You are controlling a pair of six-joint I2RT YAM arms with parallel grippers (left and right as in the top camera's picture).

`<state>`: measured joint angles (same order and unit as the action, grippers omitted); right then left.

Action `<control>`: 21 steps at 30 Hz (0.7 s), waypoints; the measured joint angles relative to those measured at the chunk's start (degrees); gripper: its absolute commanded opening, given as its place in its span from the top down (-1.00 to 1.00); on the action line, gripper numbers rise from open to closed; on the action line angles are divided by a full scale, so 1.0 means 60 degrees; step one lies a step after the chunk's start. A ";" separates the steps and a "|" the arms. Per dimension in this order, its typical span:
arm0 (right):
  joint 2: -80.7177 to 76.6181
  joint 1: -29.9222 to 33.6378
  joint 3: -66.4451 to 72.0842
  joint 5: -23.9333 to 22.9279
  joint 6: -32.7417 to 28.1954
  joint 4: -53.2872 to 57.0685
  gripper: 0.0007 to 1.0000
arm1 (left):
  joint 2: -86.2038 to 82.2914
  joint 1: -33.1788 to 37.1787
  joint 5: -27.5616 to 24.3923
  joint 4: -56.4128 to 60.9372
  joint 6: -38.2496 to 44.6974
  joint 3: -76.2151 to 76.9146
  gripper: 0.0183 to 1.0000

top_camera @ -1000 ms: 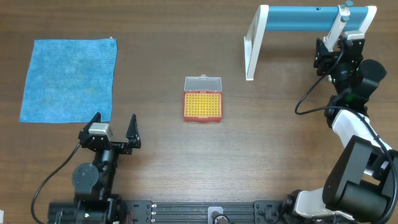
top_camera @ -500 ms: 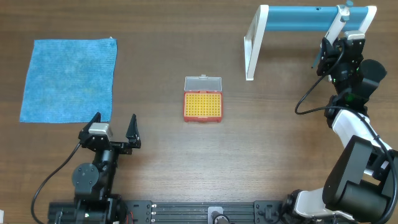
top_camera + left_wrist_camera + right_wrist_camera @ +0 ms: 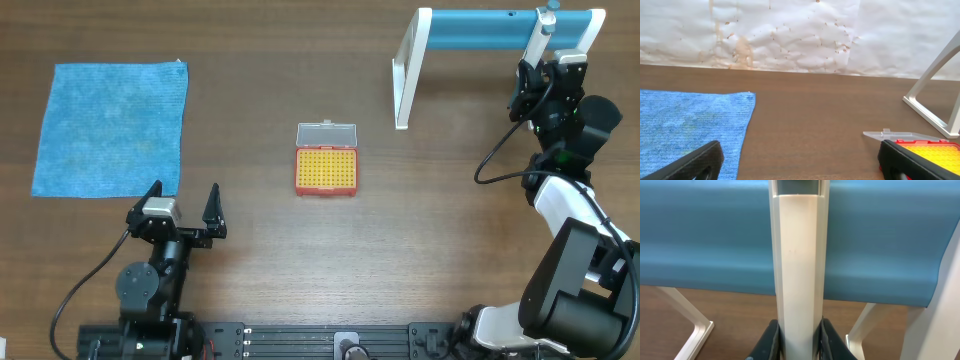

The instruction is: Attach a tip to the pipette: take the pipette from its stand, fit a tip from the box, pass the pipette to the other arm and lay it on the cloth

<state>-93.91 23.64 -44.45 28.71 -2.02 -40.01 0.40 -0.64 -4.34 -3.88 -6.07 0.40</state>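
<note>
The white pipette [image 3: 797, 265] hangs upright against the blue bar of its stand [image 3: 480, 30] at the far right of the table. My right gripper [image 3: 536, 75] is at the stand. In the right wrist view the right gripper [image 3: 797, 337] is shut on the pipette's body, one finger [image 3: 771, 339] pressed to each side. The red tip box [image 3: 326, 170], full of yellow tips with its clear lid folded back, sits mid-table. A blue cloth [image 3: 110, 130] lies at the far left. My left gripper [image 3: 183, 205] stands open near the front left, holding nothing, with the cloth [image 3: 690, 130] and tip box [image 3: 930, 150] ahead.
The stand's white side frame [image 3: 404, 70] rises between the tip box and the pipette. A papered wall [image 3: 800, 35] closes the table's far edge. Bare brown tabletop [image 3: 420, 230] lies between both arms and around the tip box.
My right gripper has closed on the pipette, which now looks more upright. The left arm has not moved.
</note>
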 measured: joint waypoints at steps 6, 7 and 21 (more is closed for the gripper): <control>0.0011 0.0000 0.0000 -0.0004 0.0000 0.0004 0.84 | 0.0000 0.0000 -0.0004 0.0000 0.0000 0.0000 -1.00; 0.0047 0.0018 0.0000 -0.0004 0.0000 0.0022 0.84 | 0.0000 0.0000 -0.0004 0.0000 0.0000 0.0000 -1.00; 0.2579 0.0051 0.0004 0.0954 0.0954 0.0244 0.85 | 0.0000 0.0000 -0.0004 0.0000 0.0000 0.0000 -0.99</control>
<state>-78.43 23.94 -44.42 34.44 3.70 -38.54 0.40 -0.64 -4.36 -3.88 -6.07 0.40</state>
